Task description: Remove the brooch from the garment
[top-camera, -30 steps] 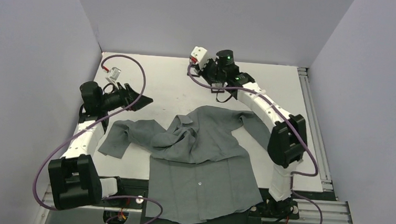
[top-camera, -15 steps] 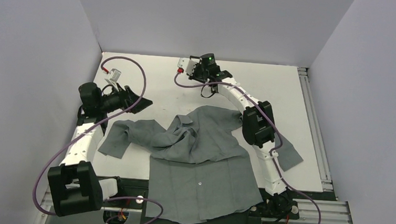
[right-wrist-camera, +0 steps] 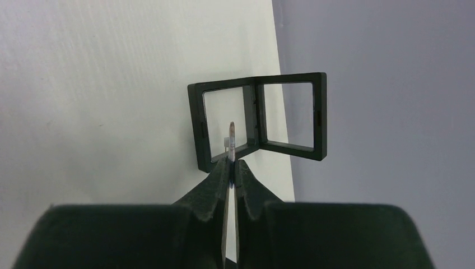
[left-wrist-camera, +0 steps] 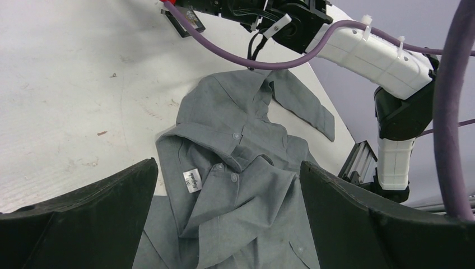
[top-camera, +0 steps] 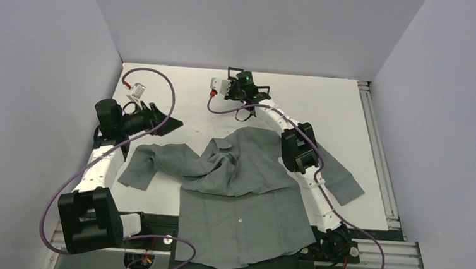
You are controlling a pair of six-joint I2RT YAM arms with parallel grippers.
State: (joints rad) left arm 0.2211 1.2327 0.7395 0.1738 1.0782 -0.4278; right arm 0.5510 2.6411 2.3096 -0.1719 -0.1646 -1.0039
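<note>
**Beyond the shirt collar, at the far edge of the worktop, the right pincer is holding the brooch in front of an open case**

The right pincer's tips are pressing together on the brooch, which is showing edge-on as a thin sliver rising from between them. It is sitting off the garment, which is lying crumpled well apart, nearer the arm bases. The case, a small black hinged frame, is lying open straight ahead of the tips, its two halves spreading either side of the hinge. The brooch is lining up with the left half, close beside the hinge; the wrist view is not showing how much gap is lying between them. The disc's flat faces are running along the line of approach, so it would probably need tipping flat to settle into a half. The left pincer is hanging with its jaws wide apart over the left of the worktop, holding nothing and lying much farther from the case, so the placing is looking like the right arm's job.
</note>
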